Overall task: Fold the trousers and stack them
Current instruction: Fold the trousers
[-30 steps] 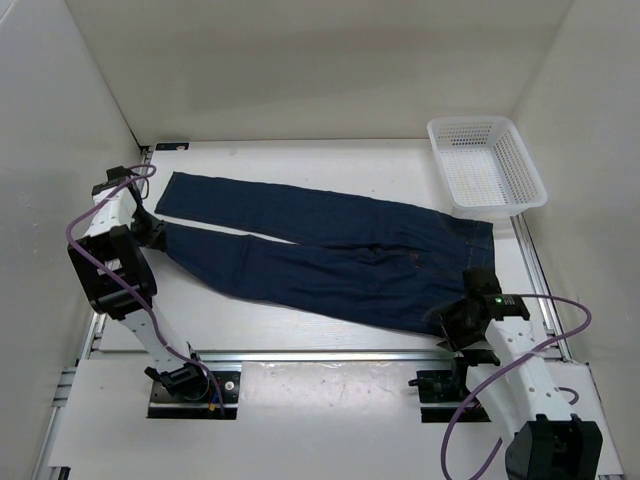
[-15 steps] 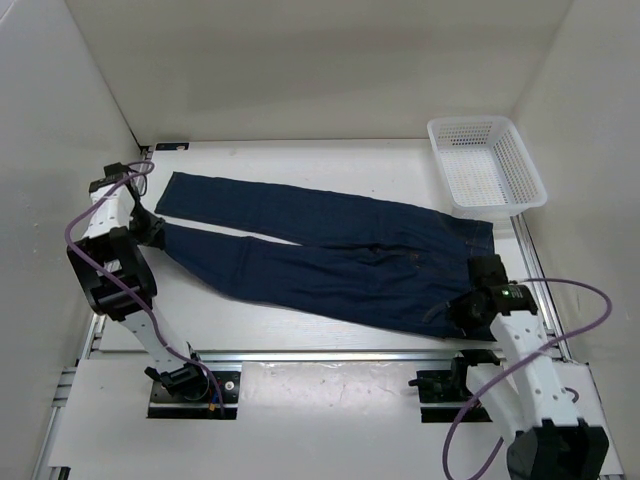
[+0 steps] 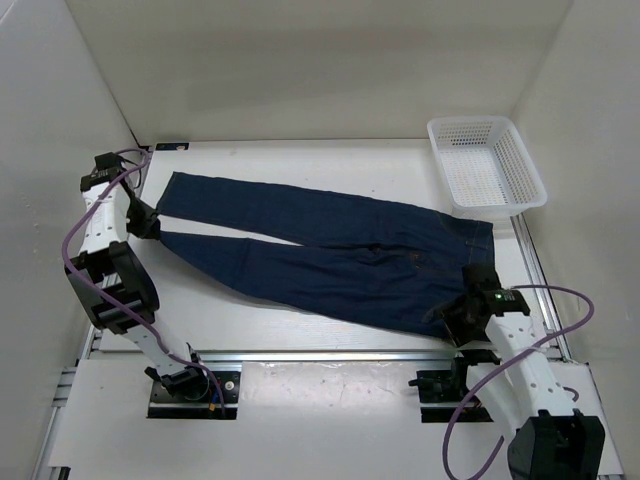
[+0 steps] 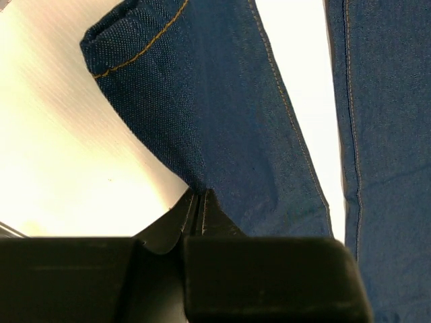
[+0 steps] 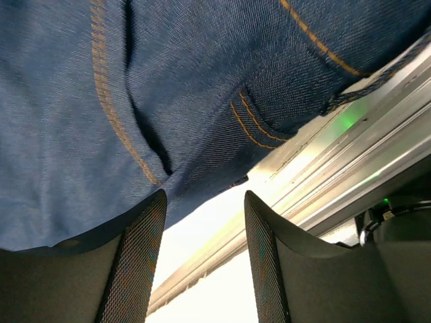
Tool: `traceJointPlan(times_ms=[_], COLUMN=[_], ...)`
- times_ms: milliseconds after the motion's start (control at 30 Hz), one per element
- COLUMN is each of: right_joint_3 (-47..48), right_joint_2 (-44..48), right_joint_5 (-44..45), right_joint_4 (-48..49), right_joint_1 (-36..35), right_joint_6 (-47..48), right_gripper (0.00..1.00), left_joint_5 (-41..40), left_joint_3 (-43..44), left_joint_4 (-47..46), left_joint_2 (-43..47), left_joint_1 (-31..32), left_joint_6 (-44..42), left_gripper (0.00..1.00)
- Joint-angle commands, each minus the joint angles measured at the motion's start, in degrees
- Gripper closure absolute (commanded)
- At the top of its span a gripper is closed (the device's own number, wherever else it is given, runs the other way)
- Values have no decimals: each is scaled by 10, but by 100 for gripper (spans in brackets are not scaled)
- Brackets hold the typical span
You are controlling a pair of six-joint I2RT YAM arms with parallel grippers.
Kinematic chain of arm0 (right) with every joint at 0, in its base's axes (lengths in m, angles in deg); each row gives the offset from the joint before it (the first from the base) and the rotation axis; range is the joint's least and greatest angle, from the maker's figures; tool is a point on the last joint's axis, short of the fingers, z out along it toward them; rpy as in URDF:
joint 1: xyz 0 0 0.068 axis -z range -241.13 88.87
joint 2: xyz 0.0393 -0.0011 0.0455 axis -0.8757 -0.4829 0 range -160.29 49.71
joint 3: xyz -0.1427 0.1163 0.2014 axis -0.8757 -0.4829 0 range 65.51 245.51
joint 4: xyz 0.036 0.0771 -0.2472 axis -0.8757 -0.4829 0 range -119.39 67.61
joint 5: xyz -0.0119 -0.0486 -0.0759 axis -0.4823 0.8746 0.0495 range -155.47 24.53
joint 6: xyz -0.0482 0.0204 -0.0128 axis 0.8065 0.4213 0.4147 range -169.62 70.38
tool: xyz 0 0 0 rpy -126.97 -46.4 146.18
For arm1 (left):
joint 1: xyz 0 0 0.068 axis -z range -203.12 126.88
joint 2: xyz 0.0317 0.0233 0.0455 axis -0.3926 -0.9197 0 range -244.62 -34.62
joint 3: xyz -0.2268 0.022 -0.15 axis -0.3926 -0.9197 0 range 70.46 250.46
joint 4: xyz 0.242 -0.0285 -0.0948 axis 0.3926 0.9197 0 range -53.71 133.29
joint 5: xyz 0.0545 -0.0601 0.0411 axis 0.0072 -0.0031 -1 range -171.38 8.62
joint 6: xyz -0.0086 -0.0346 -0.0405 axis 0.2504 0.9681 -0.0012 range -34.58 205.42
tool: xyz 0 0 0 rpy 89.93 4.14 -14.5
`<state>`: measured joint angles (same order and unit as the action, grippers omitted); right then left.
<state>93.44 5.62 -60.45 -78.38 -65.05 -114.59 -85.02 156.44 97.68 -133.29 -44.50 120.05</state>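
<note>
Trousers [image 3: 330, 262] lie spread flat across the counter [image 3: 300, 165], waist to the right. At the cuff end the left hand [image 4: 199, 200] pinches the near leg's edge; the right hand [image 5: 205, 202] stands spread at the waistband. It should bite deep before both lift evenly.

Lighting: bright, even, diffuse; soft shadows. Left wrist: white surface [image 4: 60, 134] overexposed. Right wrist: trousers [image 5: 101, 101] slightly soft; green glow on rail [image 5: 350, 118]. Top view sharp.
</note>
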Motion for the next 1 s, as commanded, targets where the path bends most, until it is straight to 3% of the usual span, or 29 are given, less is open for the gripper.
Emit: traceJointPlan(times_ms=[0, 467, 567, 600, 733, 967], right_joint_3=[-12, -32, -32, -26, 8, 114], right_joint_2=[-17, -96, -109, -109, -101, 10], right_joint_5=[-26, 14, 31, 31, 62, 175], right_joint_4=[39, 112, 107, 100, 63, -53], right_joint_1=[-6, -6, -12, -12, -12, -12], right_joint_6=[-11, -27, -41, -41, -47, -6], right_gripper=[45, 50, 60, 73, 100, 100], left_joint_5=[-3, -3, 2, 2, 7, -11], left_joint_3=[5, 11, 17, 22, 47, 76], left_joint_4=[1, 1, 1, 7, 19, 51], left_joint_2=[26, 21, 21, 21, 21, 26], left_joint_1=[2, 2, 2, 2, 2, 2], left_joint_6=[-9, -14, -14, -14, -9, -9], left_gripper=[90, 90, 90, 90, 90, 90])
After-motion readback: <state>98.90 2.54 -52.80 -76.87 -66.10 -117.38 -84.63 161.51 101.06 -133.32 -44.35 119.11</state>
